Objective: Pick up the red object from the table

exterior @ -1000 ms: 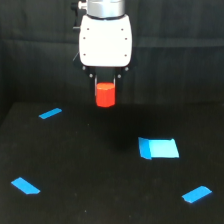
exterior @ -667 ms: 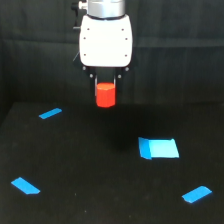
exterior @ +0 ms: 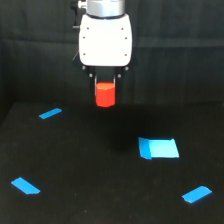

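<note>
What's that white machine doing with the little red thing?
A robot arm's white gripper is holding the red object between its fingers. The block hangs in the air, clear of the black table, so the pick-up looks done. Below lie a blue rectangle and three blue tape strips, none of them touched.

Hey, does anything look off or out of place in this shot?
Nothing stands out. The gripper holds the red object upright, above the table. The blue tape strips and blue rectangle lie flat.
</note>
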You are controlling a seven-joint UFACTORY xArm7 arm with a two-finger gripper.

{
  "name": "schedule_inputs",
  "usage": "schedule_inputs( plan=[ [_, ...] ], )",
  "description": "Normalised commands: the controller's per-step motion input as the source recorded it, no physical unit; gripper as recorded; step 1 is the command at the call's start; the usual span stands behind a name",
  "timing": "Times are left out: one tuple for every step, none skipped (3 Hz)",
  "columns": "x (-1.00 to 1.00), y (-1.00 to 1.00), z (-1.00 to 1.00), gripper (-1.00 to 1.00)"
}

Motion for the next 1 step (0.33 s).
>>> schedule_inputs(
  plan=[
    [-0.05, -0.04, 0.05, -1.00]
  ],
)
